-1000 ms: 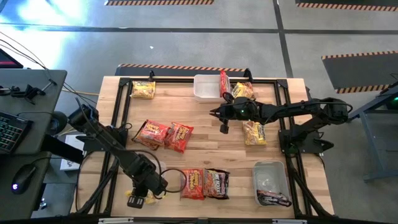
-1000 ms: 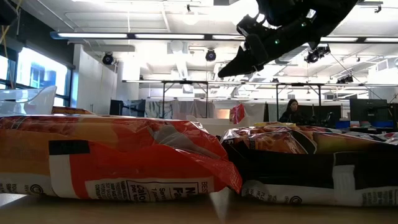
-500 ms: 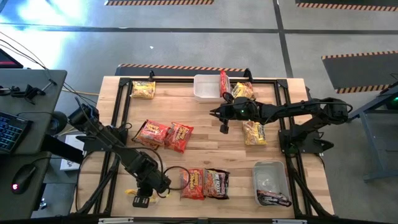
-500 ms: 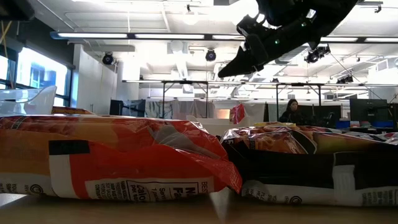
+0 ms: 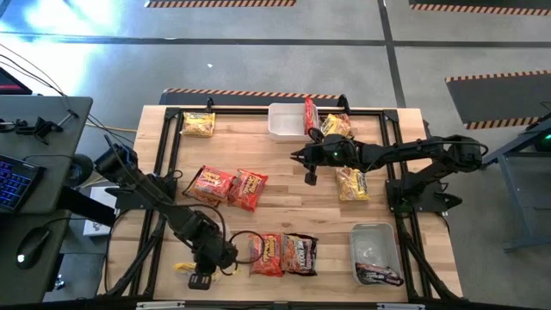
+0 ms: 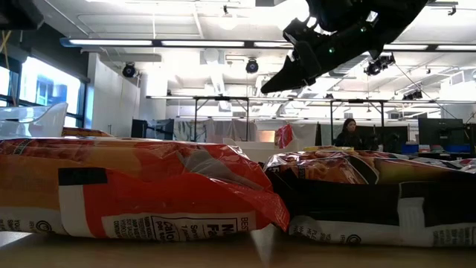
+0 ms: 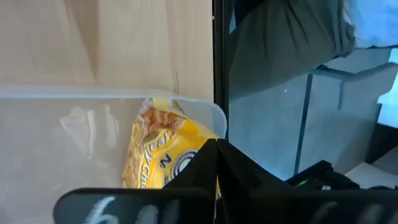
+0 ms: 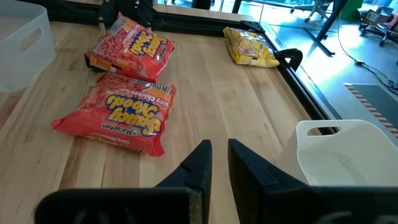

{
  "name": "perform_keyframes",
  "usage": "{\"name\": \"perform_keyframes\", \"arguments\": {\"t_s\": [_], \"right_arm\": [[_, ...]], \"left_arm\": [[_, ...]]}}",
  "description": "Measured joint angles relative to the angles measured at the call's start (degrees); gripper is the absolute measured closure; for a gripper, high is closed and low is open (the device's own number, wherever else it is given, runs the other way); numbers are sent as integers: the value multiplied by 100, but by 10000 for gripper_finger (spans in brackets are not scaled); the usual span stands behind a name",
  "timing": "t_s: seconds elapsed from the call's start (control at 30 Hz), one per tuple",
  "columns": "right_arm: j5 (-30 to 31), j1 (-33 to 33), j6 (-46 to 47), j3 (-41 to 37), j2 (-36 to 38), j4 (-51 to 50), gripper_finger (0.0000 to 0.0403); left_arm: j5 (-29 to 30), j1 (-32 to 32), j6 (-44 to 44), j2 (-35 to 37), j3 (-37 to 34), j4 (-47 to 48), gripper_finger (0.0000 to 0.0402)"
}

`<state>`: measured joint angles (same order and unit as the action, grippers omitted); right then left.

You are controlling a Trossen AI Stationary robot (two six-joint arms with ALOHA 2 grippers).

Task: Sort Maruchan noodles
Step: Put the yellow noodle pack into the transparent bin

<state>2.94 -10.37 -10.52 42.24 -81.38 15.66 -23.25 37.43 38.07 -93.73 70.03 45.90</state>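
Nearest edge of the counter (image 5: 284, 176): the left end effector (image 5: 203, 277) sits low at the front left corner, its fingers clenched together over a yellow noodle packet (image 7: 163, 163) that lies in a clear tub (image 7: 74, 134); whether the packet is pinched between them cannot be told. Just beside it along the front edge lie a red-orange packet (image 5: 267, 254) and a dark brown packet (image 5: 300, 253), touching side by side; in the low view they fill the foreground. Front right corner: a second clear tub (image 5: 375, 251) with a dark packet (image 5: 379, 275) at its near end. Middle left: two red-orange packets (image 5: 227, 186), overlapping. Middle: the right end effector (image 5: 310, 178) hangs above the bare wood, fingers nearly together with a narrow gap, grasping nothing. Just right of it, a yellow packet (image 5: 352, 183). Far edge: a yellow packet (image 5: 198, 125) at the left corner; a white tub (image 5: 285, 121) at centre, with a red packet (image 5: 310, 115) standing on edge against its right side and another yellow packet (image 5: 336, 127) beside that. Beyond the counter, a person (image 6: 349, 132) sits at a desk.
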Motion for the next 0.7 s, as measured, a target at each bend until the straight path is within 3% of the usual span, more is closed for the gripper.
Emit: {"name": "perform_keyframes", "arguments": {"t_s": [0.37, 0.7], "right_arm": [[2, 0, 0, 0, 0, -2, 366], [0, 0, -1, 0, 0, -20, 366]], "left_arm": [[140, 10, 76, -1, -49, -150, 401], [124, -66, 680, 284, 291, 624, 401]]}}
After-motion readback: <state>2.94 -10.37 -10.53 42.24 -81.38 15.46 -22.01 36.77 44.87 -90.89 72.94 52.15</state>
